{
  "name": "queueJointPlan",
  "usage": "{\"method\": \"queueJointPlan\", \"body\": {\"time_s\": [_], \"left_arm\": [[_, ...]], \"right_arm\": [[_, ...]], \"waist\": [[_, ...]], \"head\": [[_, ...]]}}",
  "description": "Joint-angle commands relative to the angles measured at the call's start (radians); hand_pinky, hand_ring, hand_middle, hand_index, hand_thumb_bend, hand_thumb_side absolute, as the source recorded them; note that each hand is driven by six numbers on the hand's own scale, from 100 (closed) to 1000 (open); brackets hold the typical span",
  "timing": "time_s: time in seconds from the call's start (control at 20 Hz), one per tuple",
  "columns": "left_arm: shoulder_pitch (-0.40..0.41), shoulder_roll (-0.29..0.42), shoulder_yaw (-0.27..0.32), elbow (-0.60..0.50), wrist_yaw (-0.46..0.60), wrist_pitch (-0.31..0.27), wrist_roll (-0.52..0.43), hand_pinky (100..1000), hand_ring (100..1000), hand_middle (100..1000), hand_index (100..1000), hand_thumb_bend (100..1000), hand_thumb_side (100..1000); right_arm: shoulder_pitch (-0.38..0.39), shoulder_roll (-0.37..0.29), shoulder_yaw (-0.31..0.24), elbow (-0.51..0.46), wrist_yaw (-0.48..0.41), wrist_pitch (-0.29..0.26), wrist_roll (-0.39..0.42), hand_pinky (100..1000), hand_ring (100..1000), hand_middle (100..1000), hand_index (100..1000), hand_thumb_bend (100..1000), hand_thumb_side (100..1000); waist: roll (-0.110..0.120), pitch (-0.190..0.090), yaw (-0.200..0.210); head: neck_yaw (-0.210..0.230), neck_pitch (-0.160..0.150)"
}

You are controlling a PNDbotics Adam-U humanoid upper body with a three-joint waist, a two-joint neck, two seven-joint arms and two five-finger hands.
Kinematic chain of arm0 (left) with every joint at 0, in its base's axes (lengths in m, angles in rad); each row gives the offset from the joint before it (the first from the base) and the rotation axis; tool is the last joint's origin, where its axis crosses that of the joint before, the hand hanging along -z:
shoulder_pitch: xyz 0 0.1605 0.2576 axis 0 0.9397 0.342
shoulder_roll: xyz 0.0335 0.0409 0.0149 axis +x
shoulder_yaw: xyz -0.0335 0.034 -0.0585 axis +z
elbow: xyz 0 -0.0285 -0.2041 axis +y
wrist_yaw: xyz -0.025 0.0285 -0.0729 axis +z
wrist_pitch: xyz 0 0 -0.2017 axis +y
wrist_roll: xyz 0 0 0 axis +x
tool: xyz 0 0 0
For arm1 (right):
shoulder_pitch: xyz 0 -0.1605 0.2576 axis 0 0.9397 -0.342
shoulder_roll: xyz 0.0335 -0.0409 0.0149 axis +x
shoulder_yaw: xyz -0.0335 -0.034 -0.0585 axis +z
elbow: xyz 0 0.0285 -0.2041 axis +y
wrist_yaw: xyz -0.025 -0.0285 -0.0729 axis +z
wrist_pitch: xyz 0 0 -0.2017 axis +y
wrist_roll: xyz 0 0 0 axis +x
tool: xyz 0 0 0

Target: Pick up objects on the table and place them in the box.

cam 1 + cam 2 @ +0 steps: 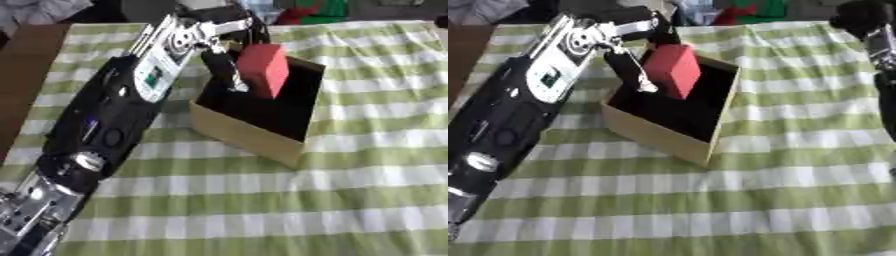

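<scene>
A red block hangs tilted over the dark inside of an open cardboard box at the middle of the table. My left arm reaches up from the lower left. My left hand is at the block's left side, its fingers curled down the block's side. The block's lower end is inside the box opening; I cannot tell whether it touches the bottom. In the right eye view a black part of my right hand shows at the upper right corner, with the arm running down the right edge.
A green and white checked cloth covers the table. A bare brown surface lies along the left. Red and green things stand beyond the far edge.
</scene>
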Motion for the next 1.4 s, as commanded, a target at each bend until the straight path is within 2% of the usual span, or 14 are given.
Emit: {"method": "queueJointPlan", "body": {"time_s": [0.05,0.1,0.15,0.3,0.35,0.4,0.5,0.6,0.7,0.8,1.0,1.05,1.15,1.4], "left_arm": [[-0.015,0.005,0.006,0.006,0.012,-0.048,-0.020,816,744,719,831,519,100],[-0.015,0.005,0.008,0.010,0.011,-0.063,-0.026,814,749,733,842,526,100],[-0.015,0.005,0.011,0.013,0.008,-0.078,-0.029,804,769,767,877,587,100],[-0.016,0.006,0.019,0.020,-0.018,-0.116,-0.018,773,788,796,917,710,100],[-0.015,0.006,0.020,0.023,-0.030,-0.126,-0.011,773,788,796,917,710,100],[-0.015,0.006,0.022,0.026,-0.042,-0.135,-0.004,727,807,823,939,754,100],[-0.016,0.009,0.027,0.025,-0.090,-0.140,0.027,713,806,818,935,752,100],[-0.014,0.007,0.032,0.023,-0.115,-0.146,0.053,708,801,809,927,731,100],[-0.012,0.008,0.036,0.015,-0.119,-0.148,0.070,703,795,805,923,670,100],[-0.010,0.008,0.041,-0.005,-0.101,-0.144,0.084,697,786,801,919,598,100],[-0.008,0.016,0.056,-0.084,-0.040,-0.115,0.109,670,768,796,915,515,100],[-0.006,0.020,0.064,-0.114,-0.019,-0.101,0.120,656,757,791,909,463,100],[0.004,0.031,0.082,-0.194,0.032,-0.063,0.154,645,739,779,895,422,100],[0.075,0.084,0.112,-0.417,0.113,0.079,0.310,671,697,768,887,398,100]], "right_arm": [[-0.015,-0.009,-0.008,-0.020,-0.009,-0.003,0.000,926,762,698,895,100,582],[-0.015,-0.009,-0.007,-0.020,-0.009,-0.003,0.000,926,762,698,895,100,583],[-0.015,-0.009,-0.007,-0.020,-0.009,-0.003,0.000,926,762,698,895,100,584],[-0.016,-0.008,-0.007,-0.020,-0.009,-0.003,0.002,926,762,698,895,100,586],[-0.016,-0.008,-0.006,-0.020,-0.010,-0.003,0.002,926,762,698,895,100,586],[-0.016,-0.007,-0.006,-0.020,-0.010,-0.003,0.003,926,762,698,895,100,588],[-0.015,-0.007,-0.006,-0.020,-0.011,-0.003,0.004,926,762,698,895,100,588],[-0.014,-0.007,-0.006,-0.020,-0.011,-0.003,0.004,927,762,698,895,100,589],[-0.013,-0.007,-0.006,-0.020,-0.011,-0.002,0.004,927,762,698,896,100,589],[-0.013,-0.006,-0.006,-0.020,-0.011,-0.002,0.004,926,762,698,895,100,588],[-0.012,-0.006,-0.007,-0.020,-0.011,-0.003,0.004,926,762,698,895,100,584],[-0.011,-0.006,-0.008,-0.020,-0.011,-0.003,0.003,926,762,698,895,100,582],[-0.011,-0.008,-0.009,-0.020,-0.010,-0.004,0.002,925,762,698,894,100,578],[-0.010,-0.016,-0.013,-0.020,-0.006,-0.008,-0.004,924,761,698,892,100,568]], "waist": [[-0.001,-0.017,-0.001],[-0.001,-0.016,-0.001],[0.000,-0.015,-0.002],[0.003,-0.013,-0.003],[0.003,-0.013,-0.004],[0.003,-0.013,-0.004],[0.004,-0.013,-0.004],[0.005,-0.014,-0.003],[0.005,-0.014,-0.002],[0.003,-0.015,-0.001],[0.000,-0.020,0.002],[-0.001,-0.021,0.004],[-0.004,-0.025,0.009],[-0.009,-0.036,0.026]], "head": [[0.000,0.001],[-0.001,0.001],[-0.001,0.001],[0.000,-0.002],[0.000,-0.003],[0.000,-0.003],[0.000,-0.002],[-0.001,-0.001],[-0.001,-0.001],[0.000,-0.001],[0.000,0.002],[0.000,0.004],[-0.003,0.007],[-0.015,0.024]]}}
